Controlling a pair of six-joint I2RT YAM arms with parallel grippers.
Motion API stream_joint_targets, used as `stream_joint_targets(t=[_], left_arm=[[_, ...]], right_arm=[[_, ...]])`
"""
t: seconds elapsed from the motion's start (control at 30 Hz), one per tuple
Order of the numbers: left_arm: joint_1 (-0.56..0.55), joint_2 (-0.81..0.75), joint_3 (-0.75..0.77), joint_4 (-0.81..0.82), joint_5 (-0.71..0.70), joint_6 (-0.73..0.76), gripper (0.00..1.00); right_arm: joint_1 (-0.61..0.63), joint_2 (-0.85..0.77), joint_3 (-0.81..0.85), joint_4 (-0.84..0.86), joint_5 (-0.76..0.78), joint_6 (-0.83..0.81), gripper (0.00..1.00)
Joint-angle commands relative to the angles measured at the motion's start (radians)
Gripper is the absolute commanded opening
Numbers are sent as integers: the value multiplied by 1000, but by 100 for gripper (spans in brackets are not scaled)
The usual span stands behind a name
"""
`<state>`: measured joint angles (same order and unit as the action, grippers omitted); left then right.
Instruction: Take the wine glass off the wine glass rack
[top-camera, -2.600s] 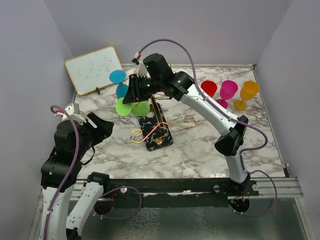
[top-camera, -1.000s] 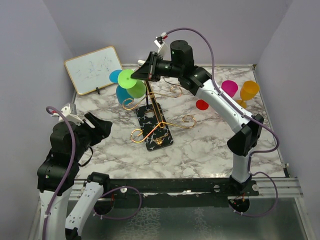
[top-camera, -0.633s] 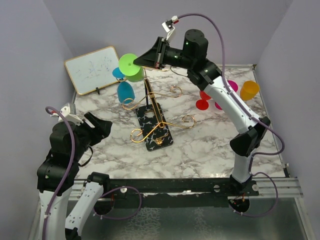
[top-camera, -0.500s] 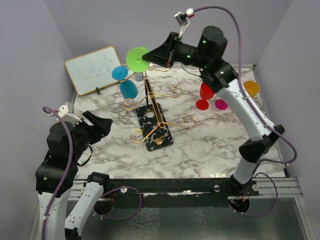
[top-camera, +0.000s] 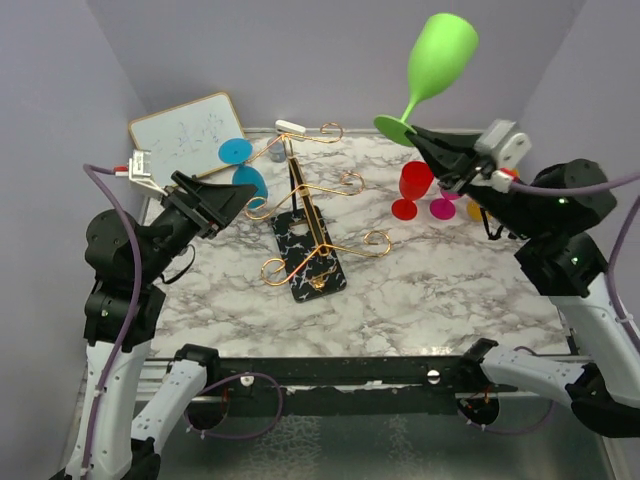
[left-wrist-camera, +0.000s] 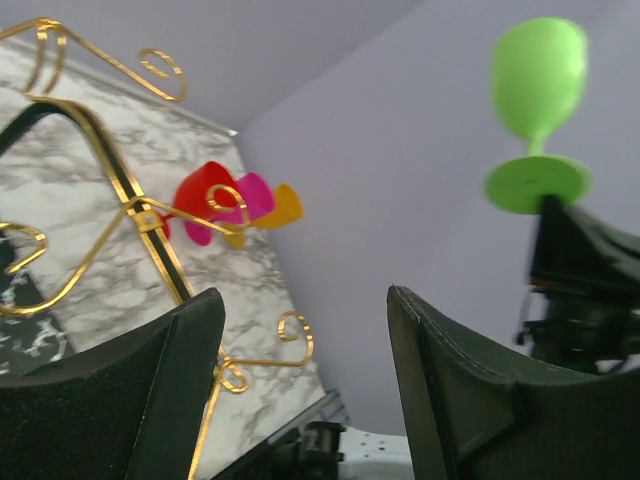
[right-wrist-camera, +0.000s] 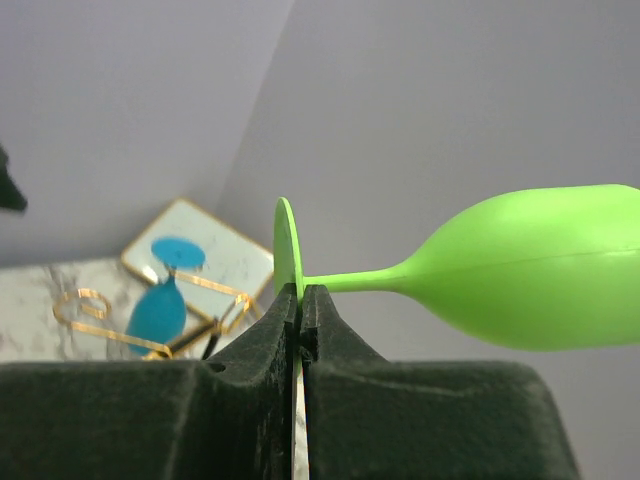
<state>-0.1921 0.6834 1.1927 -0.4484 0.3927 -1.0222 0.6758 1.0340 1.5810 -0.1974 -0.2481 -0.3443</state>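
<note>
My right gripper (top-camera: 425, 138) is shut on the foot of a green wine glass (top-camera: 438, 58) and holds it upright, high above the table's right side, clear of the rack. In the right wrist view the jaws (right-wrist-camera: 301, 300) pinch the green foot disc, and the bowl (right-wrist-camera: 530, 268) points right. The gold wire rack (top-camera: 305, 215) stands on its black speckled base (top-camera: 310, 262) mid-table. A blue wine glass (top-camera: 245, 172) still hangs on its left arm. My left gripper (top-camera: 232, 197) is open and empty, left of the rack. The left wrist view shows the green glass (left-wrist-camera: 538, 110) too.
A framed whiteboard (top-camera: 185, 138) leans at the back left. Red (top-camera: 412, 188), magenta (top-camera: 447, 205) and orange glasses stand at the back right, partly hidden by my right arm. Grey walls close in the table on three sides.
My right arm has pulled the green glass off the rack, swung it up and to the right, and turned it upright. My left gripper has risen toward the rack.
</note>
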Motion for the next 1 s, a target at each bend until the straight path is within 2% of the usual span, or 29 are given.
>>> stream_joint_targets(t=[0.0,0.23,0.3,0.47,0.7,0.97], left_arm=[[-2,35,-1,272,179,-206,70],[-3,68,18,291,243,-343,70],[-3,70,7,286,250,-373,70],[-2,65,-30,303,255,-428,70],[-2,49,-35,273,276,-446,70],[-3,15,-86,229,275,-441,70]], right_arm=[[39,-18,-190,-10,84,-214,1],[94,-24,-278,50,62,-239,1],[163,-10,-291,69,82,-289,1],[388,67,-309,148,270,-423,1],[532,129,-390,432,454,-582,1],[668,191,-499,783,561,-835,1]])
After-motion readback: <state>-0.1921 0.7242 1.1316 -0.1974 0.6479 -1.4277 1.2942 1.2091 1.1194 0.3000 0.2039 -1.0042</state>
